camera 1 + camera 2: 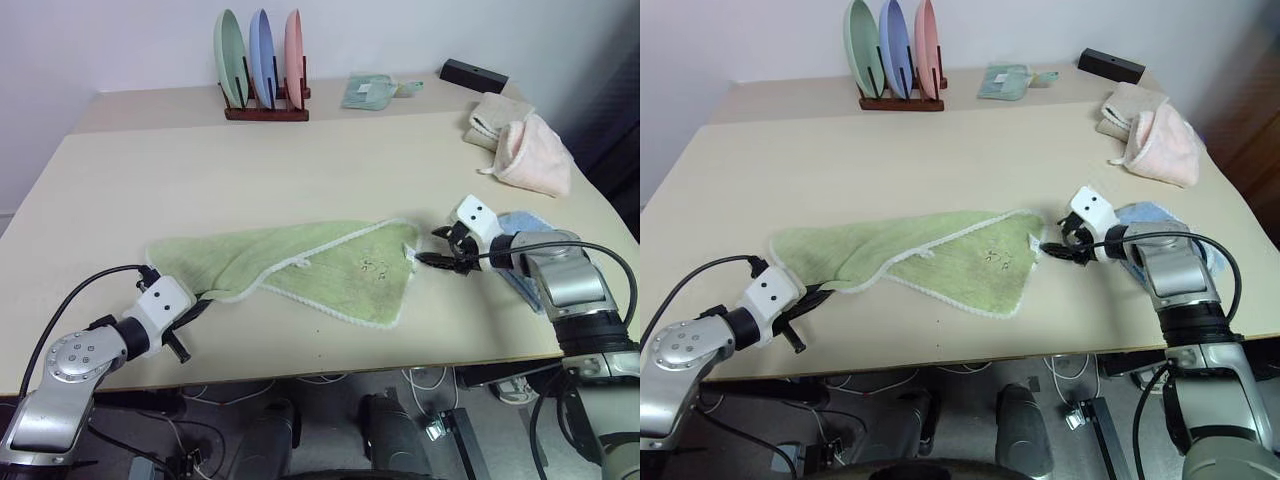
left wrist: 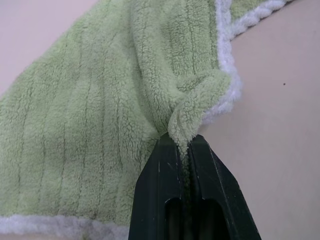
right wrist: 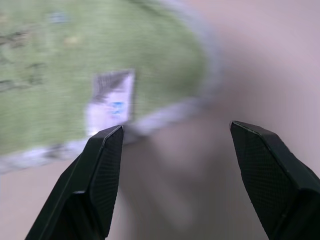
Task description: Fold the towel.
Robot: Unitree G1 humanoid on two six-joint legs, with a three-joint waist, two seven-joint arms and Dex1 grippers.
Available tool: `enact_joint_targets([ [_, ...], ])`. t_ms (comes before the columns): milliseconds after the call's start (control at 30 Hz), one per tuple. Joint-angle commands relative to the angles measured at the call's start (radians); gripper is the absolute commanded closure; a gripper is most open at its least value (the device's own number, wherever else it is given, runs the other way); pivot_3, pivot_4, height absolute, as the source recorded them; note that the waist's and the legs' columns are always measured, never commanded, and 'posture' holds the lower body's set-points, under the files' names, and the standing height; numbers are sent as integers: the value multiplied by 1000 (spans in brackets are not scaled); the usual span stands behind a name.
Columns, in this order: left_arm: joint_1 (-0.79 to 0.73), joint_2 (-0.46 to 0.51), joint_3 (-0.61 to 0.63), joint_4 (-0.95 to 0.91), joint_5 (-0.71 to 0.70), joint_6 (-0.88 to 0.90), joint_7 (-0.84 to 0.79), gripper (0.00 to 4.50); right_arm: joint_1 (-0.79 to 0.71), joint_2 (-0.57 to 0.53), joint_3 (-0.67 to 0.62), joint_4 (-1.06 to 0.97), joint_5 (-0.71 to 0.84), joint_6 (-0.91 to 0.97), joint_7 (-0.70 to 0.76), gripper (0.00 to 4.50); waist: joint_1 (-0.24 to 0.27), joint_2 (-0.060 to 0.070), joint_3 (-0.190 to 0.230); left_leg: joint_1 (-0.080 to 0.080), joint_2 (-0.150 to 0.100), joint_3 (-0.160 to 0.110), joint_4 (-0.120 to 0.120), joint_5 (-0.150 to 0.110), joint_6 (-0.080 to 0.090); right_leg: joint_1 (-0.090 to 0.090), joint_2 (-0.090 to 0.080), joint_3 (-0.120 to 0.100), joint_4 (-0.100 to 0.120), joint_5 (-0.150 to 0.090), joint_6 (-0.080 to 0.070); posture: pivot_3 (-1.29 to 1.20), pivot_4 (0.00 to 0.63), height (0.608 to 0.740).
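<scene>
Beige tabletop fills the scene, backed by a pale wall. At its near left edge, the left gripper is clamped tight on a bunched corner of the light green towel; in the left wrist view its 2 black fingers pinch a twist of terry pile and whitish trim between them. On the right, the right gripper hangs with its jaws spread wide and nothing between them, just beside the towel's right corner, where a small white care label sticks out from the hem. The towel lies in the near middle of the table, partly doubled over into a rough triangle with a faint embroidered mark facing up. Under the right forearm lies a light blue towel. Farther back on the right sit a pink cloth and a beige cloth, with a black box behind them. At the far edge, a wooden rack holds 3 upright plates, green, blue and pink, near a small green dustpan.
</scene>
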Motion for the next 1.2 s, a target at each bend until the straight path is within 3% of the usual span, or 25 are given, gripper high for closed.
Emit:
enact_joint_targets([
  [33, -2, 4, 2, -22, -1, -6, -1, 4500, -64, 39, -29, 31, 35, 14, -39, 1069, 0, 0, 0, 0, 0, 0, 0, 0, 0, 0, 0, 0, 0, 0, 0, 0, 150, 740],
  [300, -3, -7, -12, -28, -1, -8, 6, 4500, -150, 142, 12, 185, 22, 9, -95, 1069, 2, 0, 0, 0, 0, 0, 0, 0, 0, 0, 0, 0, 0, 0, 0, 0, 150, 740],
  [400, 7, -11, -9, -38, 0, -6, 11, 4500, -167, 148, 23, 217, 19, -3, -84, 1925, 0, 0, 0, 0, -1, 0, 1, 0, 0, 0, 0, 0, 0, 0, 0, 0, 150, 740],
  [567, 21, -12, 3, -52, -2, 1, 18, 4500, -166, 129, 16, 197, 31, -1, -59, 4478, 0, 0, 0, 0, 0, 0, 1, 0, 0, 0, 1, 0, 0, 0, 0, 0, 150, 740],
  [700, 4, -30, 48, -62, -52, 46, 39, 4500, -165, 93, 7, 156, 17, -52, -68, 4478, 2, 0, 0, 0, 0, 0, 1, 0, 0, 0, 1, 1, 0, 0, 0, 0, 150, 740],
  [867, -200, -45, 105, 24, -124, 94, 80, 4500, -248, 46, 24, 201, -58, -231, -130, 4478, 4, 0, 1, 0, -1, -1, 2, 0, 0, 1, 1, 0, 0, 1, 1, 0, 150, 740],
  [967, -439, -26, 91, 230, -55, 58, 159, 4500, -376, 44, 27, 302, -107, -374, -193, 4478, 0, 0, 1, 0, -1, 0, 2, 0, -1, 0, 1, 0, 1, 2, 1, 0, 150, 740],
  [1100, -896, -7, 104, 595, -1, -85, 293, 4500, -624, 42, 2, 469, -133, -547, -298, 4478, -5, -5, 4, -2, -1, -1, 2, 2, -3, -3, 2, 0, 1, 3, 1, 0, 150, 740],
  [1200, -1052, 10, 104, 742, 2, -164, 301, 4500, -697, 40, -1, 513, -124, -620, -290, 4478, -12, -6, 3, -3, -1, 0, 1, 2, -8, -3, 2, 0, -2, 4, 2, 0, 150, 740],
])
